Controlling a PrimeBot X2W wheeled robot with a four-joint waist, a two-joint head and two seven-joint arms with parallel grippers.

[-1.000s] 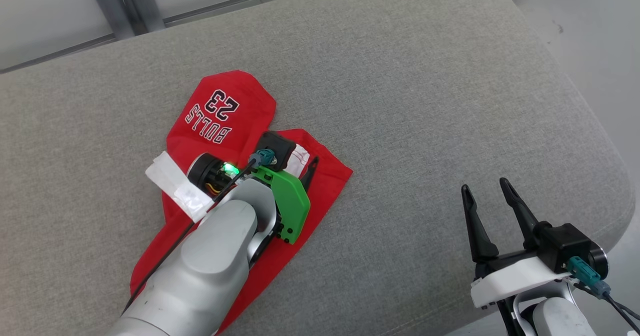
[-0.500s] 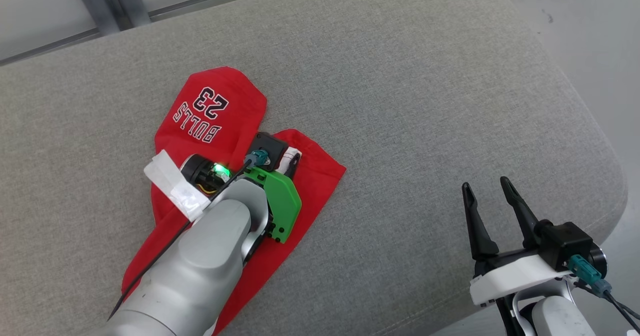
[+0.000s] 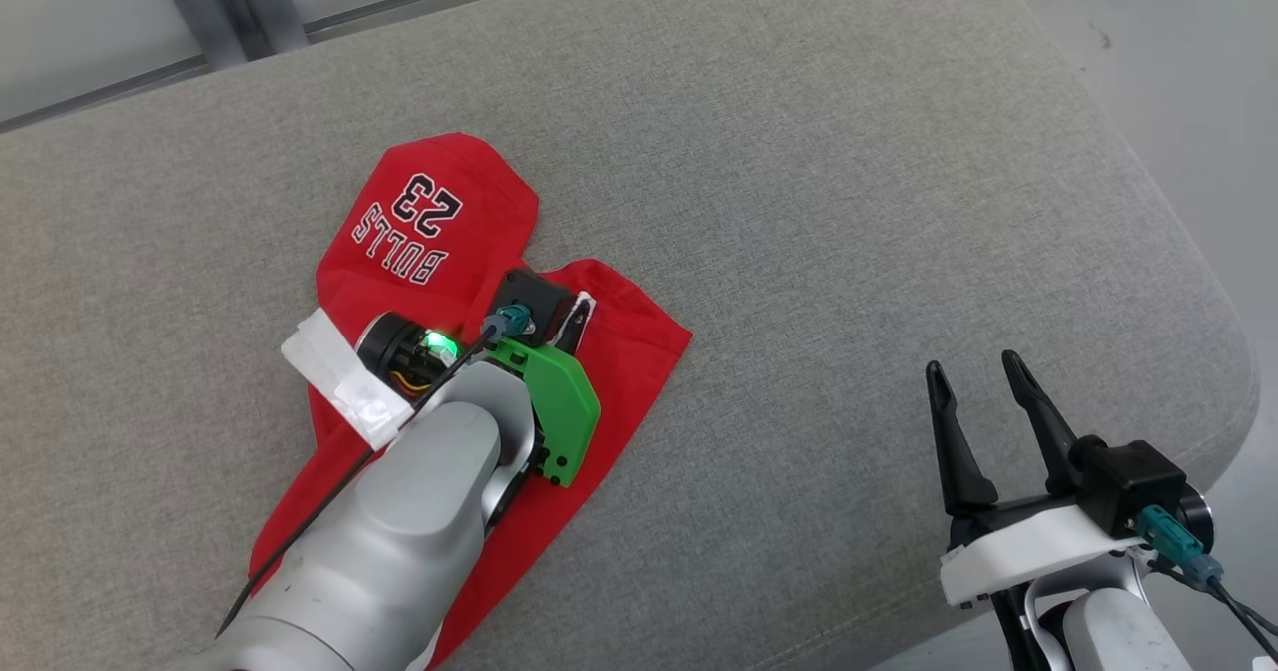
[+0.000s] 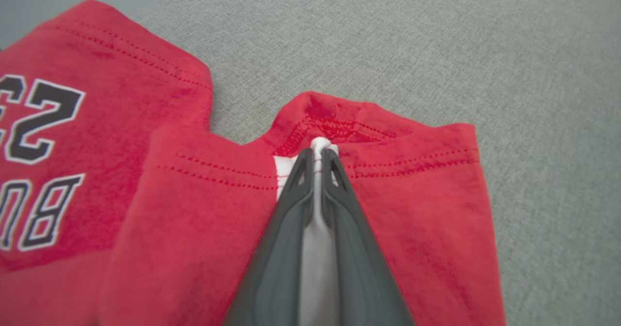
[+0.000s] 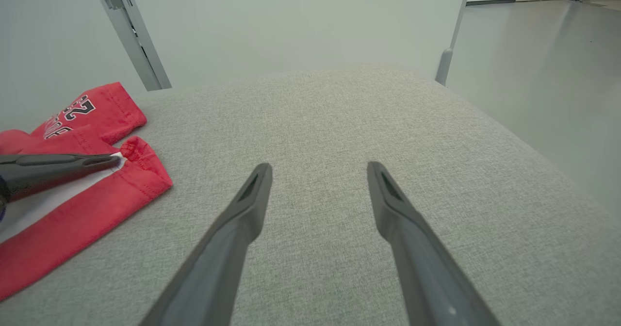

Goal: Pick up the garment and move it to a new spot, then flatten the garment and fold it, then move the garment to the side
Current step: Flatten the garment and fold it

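one cushion (image 3: 799, 202), grey floor (image 3: 1178, 72); left end effector (image 4: 318, 154) pinches garment (image 3: 439, 222), right end effector (image 3: 972, 366) agape.

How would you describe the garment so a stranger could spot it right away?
Look at the wide grey cushion. On its left part lies the garment, pinched by the left gripper. It is the only red thing, printed BULLS 23 in black.

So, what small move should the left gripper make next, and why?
Probably lift a little. The left gripper is shut on the garment at its white trim, and the garment lies on the cushion, not yet raised. The right gripper is open, well apart.
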